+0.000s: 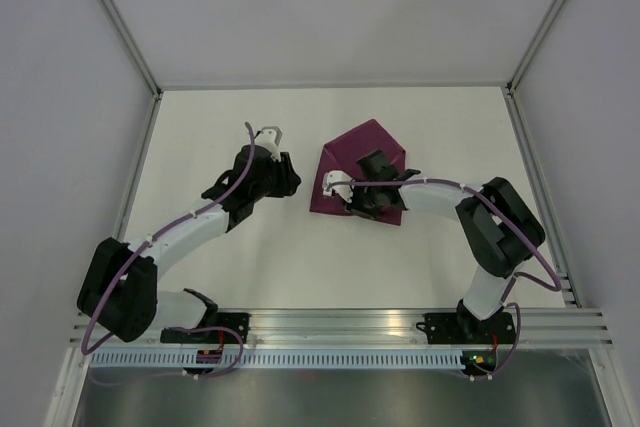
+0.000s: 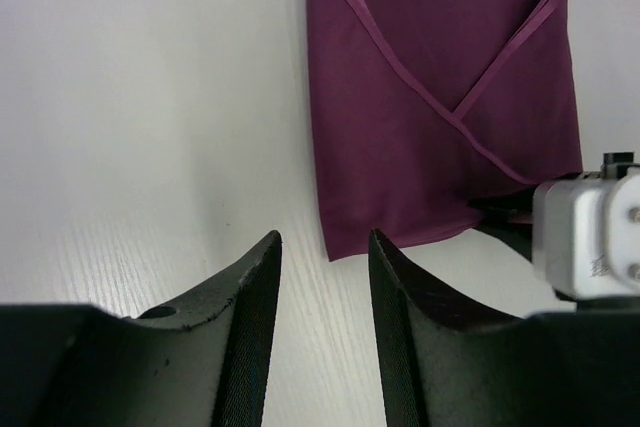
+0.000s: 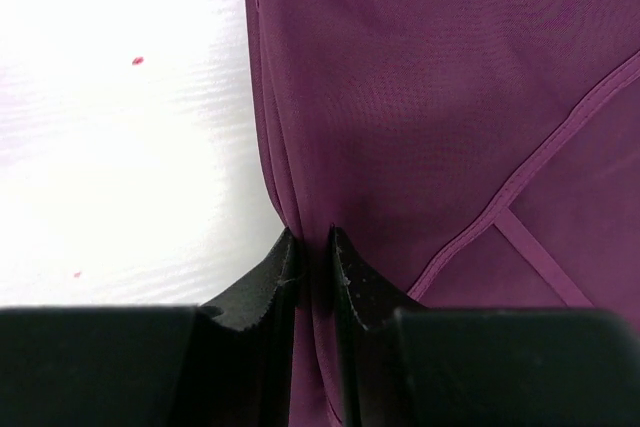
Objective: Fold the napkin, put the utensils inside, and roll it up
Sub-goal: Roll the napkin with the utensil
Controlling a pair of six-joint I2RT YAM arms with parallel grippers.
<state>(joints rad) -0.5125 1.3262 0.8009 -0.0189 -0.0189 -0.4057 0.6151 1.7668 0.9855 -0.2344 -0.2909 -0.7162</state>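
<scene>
The purple napkin [image 1: 365, 147] lies folded on the white table, its hemmed flaps crossing on top; it also shows in the left wrist view [image 2: 430, 97] and the right wrist view [image 3: 420, 97]. My right gripper [image 1: 348, 199] is low over the napkin's edge, and its jaws [image 3: 313, 237] are shut on a pinched fold of the cloth beside the bare table. My left gripper [image 1: 290, 179] hovers over bare table just left of the napkin, open and empty [image 2: 322, 237]. The knife shows in no view.
White enclosure walls with metal corner posts [image 1: 130, 47] bound the table on three sides. An aluminium rail [image 1: 330, 332] runs along the near edge by the arm bases. Small red specks [image 3: 137, 60] mark the table beside the napkin.
</scene>
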